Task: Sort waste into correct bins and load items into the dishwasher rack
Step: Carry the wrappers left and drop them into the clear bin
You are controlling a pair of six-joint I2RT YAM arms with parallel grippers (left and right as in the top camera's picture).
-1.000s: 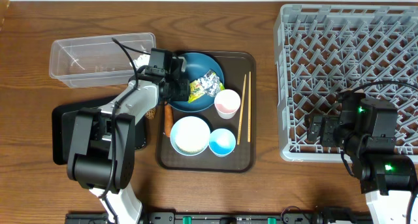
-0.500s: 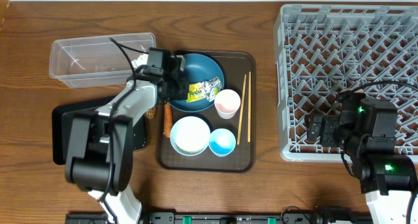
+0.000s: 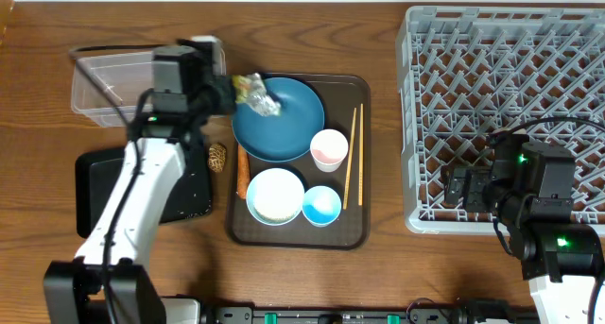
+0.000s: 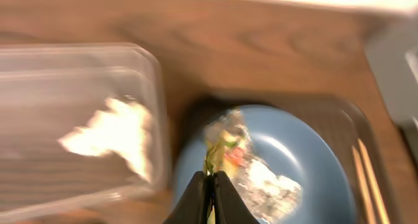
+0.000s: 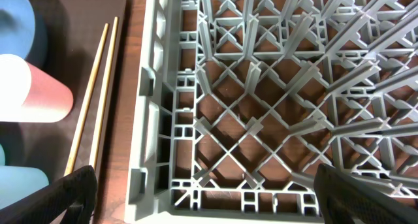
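Note:
My left gripper (image 3: 238, 91) is shut on the yellow-green and silver foil wrapper (image 3: 261, 98), which hangs above the left rim of the dark blue bowl (image 3: 284, 126). In the left wrist view the shut fingertips (image 4: 210, 185) pinch the wrapper (image 4: 245, 168) beside the clear tub (image 4: 59, 87), where a crumpled white tissue (image 4: 114, 132) lies. On the brown tray sit the pink cup (image 3: 329, 149), the chopsticks (image 3: 352, 154), the white bowl (image 3: 275, 196) and the light-blue bowl (image 3: 322, 205). My right gripper (image 5: 209, 208) is open over the near left corner of the grey rack (image 5: 261, 106).
An orange stick (image 3: 242, 173) lies at the brown tray's (image 3: 359, 234) left edge, with a brown nut (image 3: 218, 157) on the table beside it. The black tray (image 3: 99, 187) lies under my left arm. The rack (image 3: 510, 107) fills the right side.
My left gripper has shut on the wrapper, lifted it off the dark blue bowl and swung up and left toward the clear tub. The right arm has not moved.

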